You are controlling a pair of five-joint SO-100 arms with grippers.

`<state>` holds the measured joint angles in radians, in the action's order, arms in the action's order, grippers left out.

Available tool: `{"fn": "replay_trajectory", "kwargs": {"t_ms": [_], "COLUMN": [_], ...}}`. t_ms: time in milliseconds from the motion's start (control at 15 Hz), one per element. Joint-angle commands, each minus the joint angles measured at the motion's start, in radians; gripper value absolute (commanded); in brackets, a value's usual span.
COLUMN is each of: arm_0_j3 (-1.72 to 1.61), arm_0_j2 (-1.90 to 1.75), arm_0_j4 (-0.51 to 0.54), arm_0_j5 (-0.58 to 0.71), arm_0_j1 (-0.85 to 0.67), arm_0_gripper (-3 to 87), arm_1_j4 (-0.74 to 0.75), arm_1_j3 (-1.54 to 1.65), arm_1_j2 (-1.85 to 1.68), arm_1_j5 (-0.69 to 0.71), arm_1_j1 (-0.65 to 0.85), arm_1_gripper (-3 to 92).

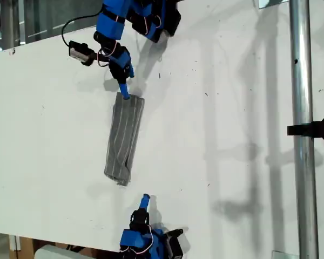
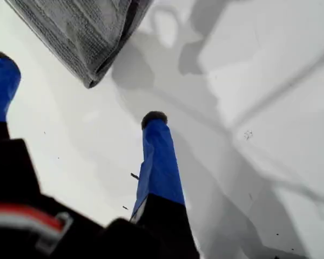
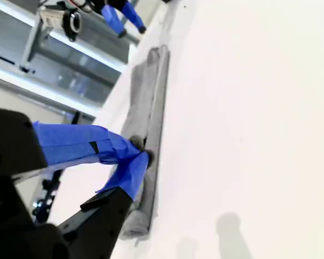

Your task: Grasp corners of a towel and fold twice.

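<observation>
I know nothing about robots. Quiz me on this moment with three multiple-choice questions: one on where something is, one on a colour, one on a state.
1. Where does the towel lie?
A. on the table, between the grippers
B. draped over the metal pole
C. on the floor

2. What colour is the towel?
A. plain white
B. grey with pale stripes
C. red

3. How stands my first gripper?
A. shut on the towel
B. out of sight
C. open

Answers: 1 A, since the exterior view shows it between them; 2 B, as grey striped cloth shows in every view; 3 C, because the first wrist view shows its fingers wide apart.
</observation>
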<state>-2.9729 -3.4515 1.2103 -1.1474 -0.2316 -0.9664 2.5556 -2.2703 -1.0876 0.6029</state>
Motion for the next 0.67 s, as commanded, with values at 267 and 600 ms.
{"fn": "replay_trajectory", "kwargs": {"t_ms": [267,600], "arm_0_j3": [-0.055,-0.055], "arm_0_j2": [-0.021,-0.021], "arm_0_j4": [-0.023,-0.025], "arm_0_j5": [-0.040,-0.037], "arm_0_j1": [0.057,0.061], "arm_0_gripper": [-2.9,-2.9], "arm_1_j4": [0.153,0.186], "arm_1_j3": [-0.334,-0.589], "arm_1_j2": [0.558,0.802], "arm_1_j5": [-0.124,-0.109], "arm_1_j1": [-0.046,-0.020], "arm_1_gripper": [39.5,40.9]}}
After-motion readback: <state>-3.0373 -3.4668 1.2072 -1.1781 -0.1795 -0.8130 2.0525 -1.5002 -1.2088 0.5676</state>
